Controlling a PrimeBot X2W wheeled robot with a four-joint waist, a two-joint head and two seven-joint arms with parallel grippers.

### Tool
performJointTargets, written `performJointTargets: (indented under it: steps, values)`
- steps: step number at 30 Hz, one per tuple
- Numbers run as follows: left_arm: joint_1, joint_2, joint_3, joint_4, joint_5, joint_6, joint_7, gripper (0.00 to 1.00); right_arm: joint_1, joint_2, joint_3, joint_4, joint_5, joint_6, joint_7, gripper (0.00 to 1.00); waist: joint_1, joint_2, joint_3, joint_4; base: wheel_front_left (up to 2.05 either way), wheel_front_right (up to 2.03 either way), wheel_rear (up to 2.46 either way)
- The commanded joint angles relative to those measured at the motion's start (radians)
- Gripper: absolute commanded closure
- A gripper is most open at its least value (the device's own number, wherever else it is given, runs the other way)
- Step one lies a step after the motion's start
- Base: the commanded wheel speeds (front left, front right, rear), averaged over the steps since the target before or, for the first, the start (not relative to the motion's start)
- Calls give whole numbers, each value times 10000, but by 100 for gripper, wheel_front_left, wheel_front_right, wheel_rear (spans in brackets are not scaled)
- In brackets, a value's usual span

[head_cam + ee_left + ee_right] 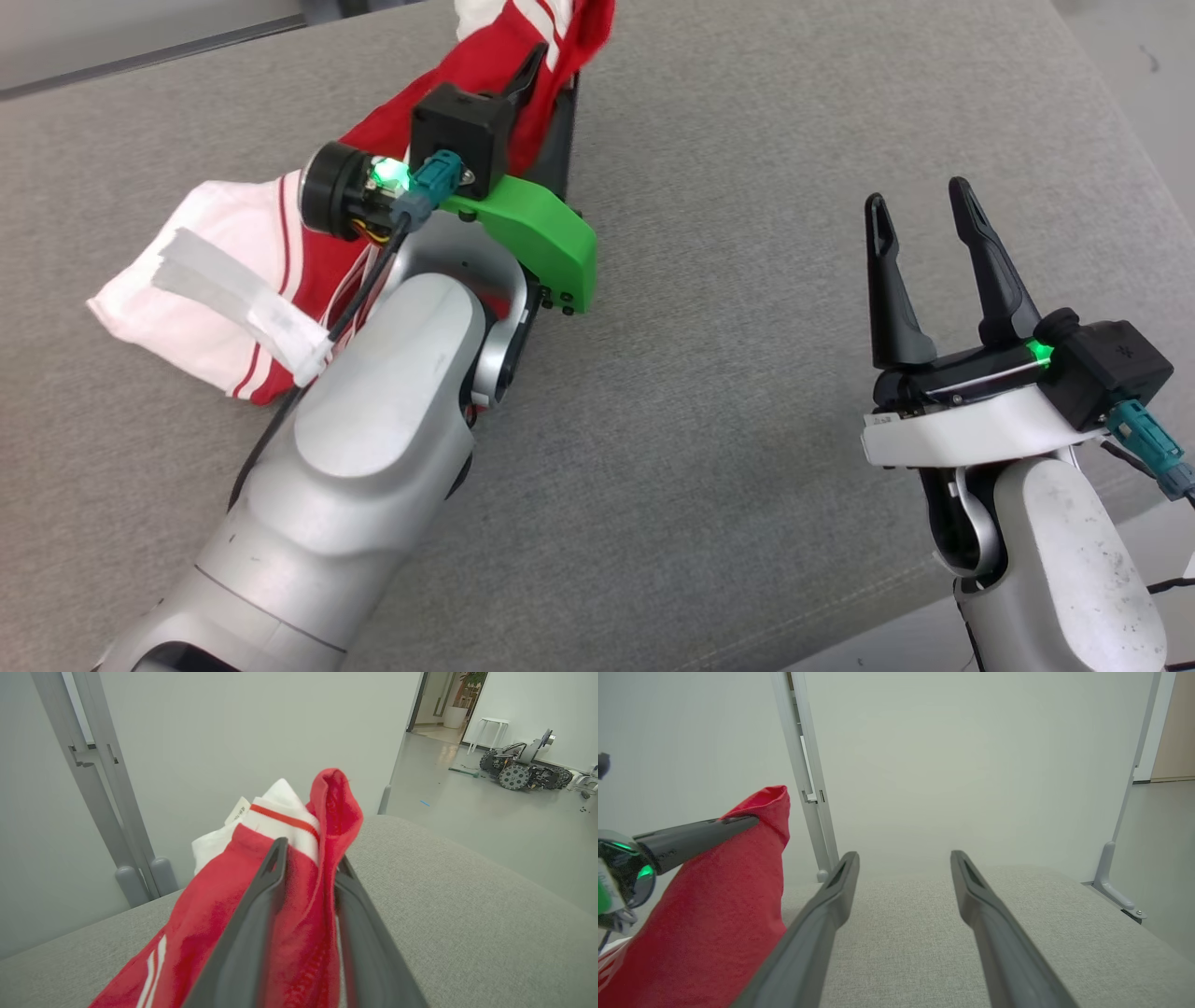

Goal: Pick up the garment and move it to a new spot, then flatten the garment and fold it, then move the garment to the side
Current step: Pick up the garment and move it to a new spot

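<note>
Red and white soft cloth garment [243, 271] lies bunched at ten o'clock on the big grey cloth-covered table [728, 187], with one end lifted up. The left gripper [311, 851] pinches that red end between its two dark fingers [259, 896]. The right gripper [917, 192] sits at four o'clock, spread wide and holding nothing. I think the job now is moving the garment. Hold tight, lift slowly, and put it down near the middle, where both grippers can reach.

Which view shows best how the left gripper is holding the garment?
Left wrist view: the garment is bunched between the left gripper's two fingers. Head view: the wrist partly hides the pinch. Right wrist view: one finger lies against the red cloth, side-on.
</note>
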Motion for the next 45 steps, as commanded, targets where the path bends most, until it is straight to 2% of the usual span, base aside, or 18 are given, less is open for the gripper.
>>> performJointTargets:
  steps: [1,4,7,12,17,22,26,31,36,41,45]
  values:
    - [-100,-17,-103,218,-54,-92,-72,0,-23,13,44,-54,68,3,-32,0,1,-1,511,-962,0,0,0]
    - [-115,-157,-275,530,-296,-252,-322,0,6,10,-7,-64,79,3,-33,0,1,-1,460,-986,0,0,0]
    - [-166,-200,-364,735,-491,-380,-643,0,49,17,-116,-16,-30,4,-32,0,1,-1,287,-709,0,0,0]
    - [-230,-159,-233,1020,-615,-483,-1270,0,135,-2,-206,55,-359,3,-33,0,1,-1,-211,193,0,0,0]
    - [158,328,161,1001,-719,-493,-1761,0,191,0,-233,129,-689,3,-32,0,1,-1,-706,1189,0,0,0]
    - [977,1136,542,593,-694,-574,-2044,0,318,-2,-235,222,-1003,3,-33,0,1,-1,-1107,2112,0,0,0]
    - [2000,1783,808,-12,-499,-506,-2114,0,470,-3,-192,303,-1103,3,-33,0,1,-1,-1378,2561,0,0,0]
    - [3513,2207,1328,-1253,-274,-449,-2112,0,689,-3,-217,337,-1159,3,-32,0,1,-1,-1645,2888,0,0,0]
    - [4897,2106,1930,-2193,239,-436,-2105,0,913,-3,-253,382,-1142,3,-32,0,1,-1,-1845,3036,0,0,0]
    - [5967,1582,2574,-2740,799,-548,-2106,0,1130,0,-161,432,-986,3,-32,0,1,-1,-2058,2981,0,0,0]
    - [6838,916,3247,-2969,1218,-674,-2107,0,1290,0,5,499,-927,3,-32,0,1,-1,-2179,2834,0,0,0]
